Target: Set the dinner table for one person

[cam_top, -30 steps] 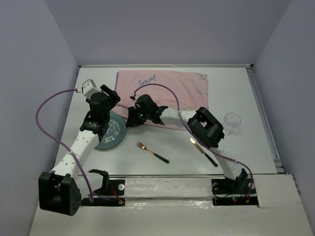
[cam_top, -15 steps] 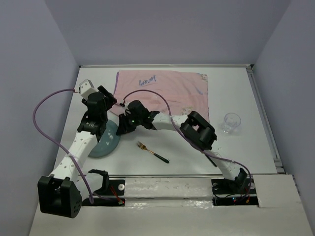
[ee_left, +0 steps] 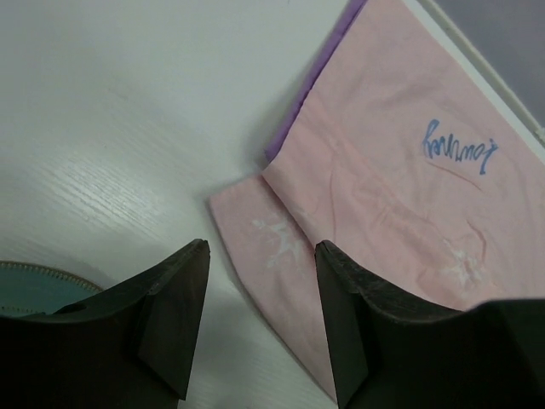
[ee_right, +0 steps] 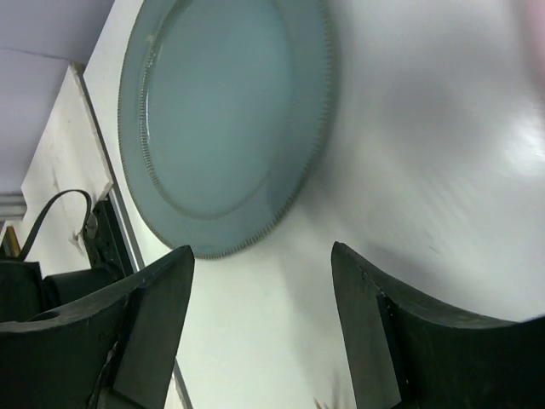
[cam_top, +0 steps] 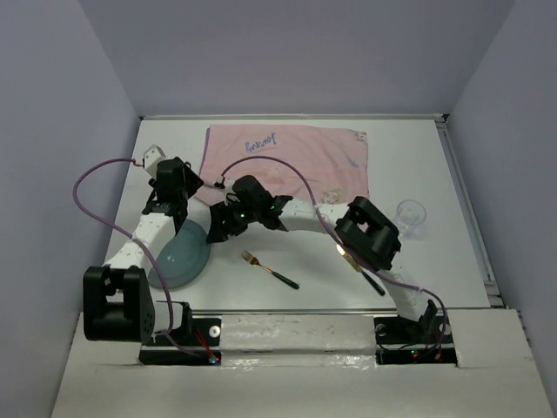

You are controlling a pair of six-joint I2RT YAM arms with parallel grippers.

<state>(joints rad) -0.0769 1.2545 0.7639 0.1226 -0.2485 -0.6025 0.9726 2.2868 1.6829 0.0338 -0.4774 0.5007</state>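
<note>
Your left gripper (ee_left: 261, 256) is spread and empty over the table (ee_left: 102, 128), at the cloth (ee_left: 400, 204) corner. Your right gripper (ee_right: 260, 260), also spread, hangs beside the plate (ee_right: 221, 119).

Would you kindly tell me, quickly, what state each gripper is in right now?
Left gripper: open, holding nothing.
Right gripper: open, holding nothing.

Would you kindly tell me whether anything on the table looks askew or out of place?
Yes. The cloth is doubled over at its left edge, with a purple layer showing. The fork and knife lie diagonally and apart from the plate, not beside it. Nothing looks spilled or broken.
</note>
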